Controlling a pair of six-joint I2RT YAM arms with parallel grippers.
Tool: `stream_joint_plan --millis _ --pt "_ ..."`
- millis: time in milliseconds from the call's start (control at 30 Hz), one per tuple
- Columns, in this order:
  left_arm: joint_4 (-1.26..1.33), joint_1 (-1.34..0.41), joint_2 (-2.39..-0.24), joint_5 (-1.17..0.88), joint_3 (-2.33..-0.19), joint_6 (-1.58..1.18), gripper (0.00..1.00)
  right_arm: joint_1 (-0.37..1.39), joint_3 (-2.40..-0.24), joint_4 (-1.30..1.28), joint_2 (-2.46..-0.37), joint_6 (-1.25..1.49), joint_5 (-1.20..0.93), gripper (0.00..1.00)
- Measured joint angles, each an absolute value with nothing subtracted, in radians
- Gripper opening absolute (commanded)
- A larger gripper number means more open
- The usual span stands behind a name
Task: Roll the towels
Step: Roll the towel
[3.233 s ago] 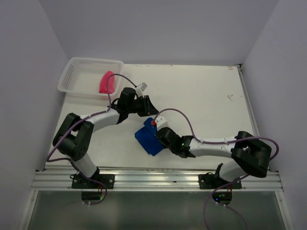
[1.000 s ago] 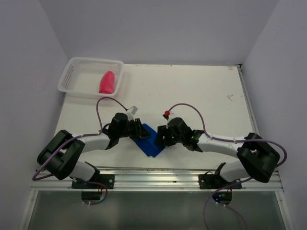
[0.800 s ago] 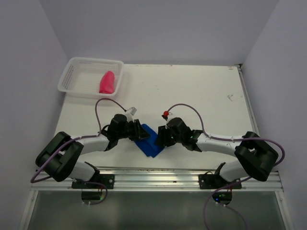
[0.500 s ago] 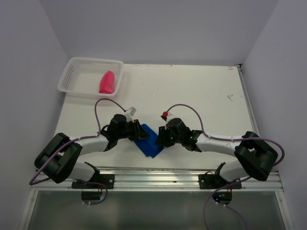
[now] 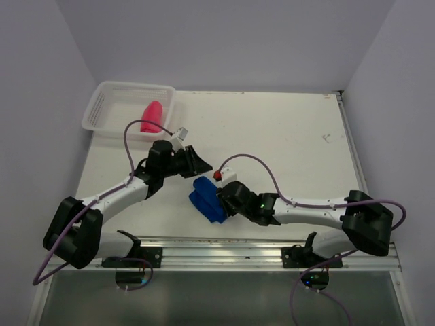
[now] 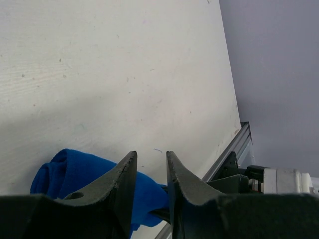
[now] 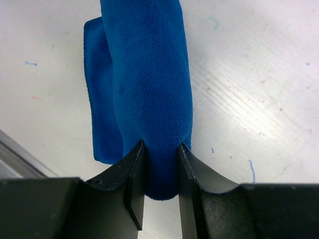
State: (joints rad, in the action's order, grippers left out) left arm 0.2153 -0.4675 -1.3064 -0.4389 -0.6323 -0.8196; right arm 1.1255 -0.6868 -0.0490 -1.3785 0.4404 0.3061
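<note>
The right arm lies low along the near edge of the table point(image 5: 292, 136), base at the near right, forearm stretched leftward. Its right end effector point(image 5: 221, 201) pinches the near end of the blue towel point(image 5: 206, 198); in the right wrist view the two dark fingers point(image 7: 130, 174) press into the rolled cloth point(image 7: 149, 84) on both sides, and a flatter flap of the same towel lies on the table to the left of the roll. The towel sits near the front middle of the table, just left of the right wrist.

The left arm reaches from its base at the near left up and away, elbow raised. The left end effector point(image 5: 197, 163) hovers beyond the towel, apart from it, with a narrow gap between its fingers point(image 6: 174, 189) and nothing in that gap; the towel shows below it.

At the far left corner the pink towel point(image 5: 151, 117) lies rolled in the white mesh basket point(image 5: 129, 85).

A second ago both end effectors met at the blue towel, which lay flatter; now the left one has drawn back toward the basket and the right one has closed on the roll
</note>
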Motion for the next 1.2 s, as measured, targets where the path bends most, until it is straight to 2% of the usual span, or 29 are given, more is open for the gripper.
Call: stream_joint_plan --millis 600,867,1100,1200 --pt "0.195 -0.467 -1.266 -0.482 -0.612 -0.841 0.34 1.464 -0.992 -0.299 -1.734 0.253 0.872 0.27" --pt "0.195 -0.467 -1.195 -0.492 -0.491 -0.873 0.34 1.507 -1.041 -0.352 -1.794 0.251 0.937 0.30" --pt "0.194 -0.473 -1.170 -0.474 -0.398 -0.880 0.34 1.507 -1.041 -0.352 -1.794 0.257 0.934 0.41" --pt "0.204 -0.475 -1.168 -0.463 -0.371 -0.881 0.34 1.507 -1.041 -0.352 -1.788 0.269 0.924 0.42"
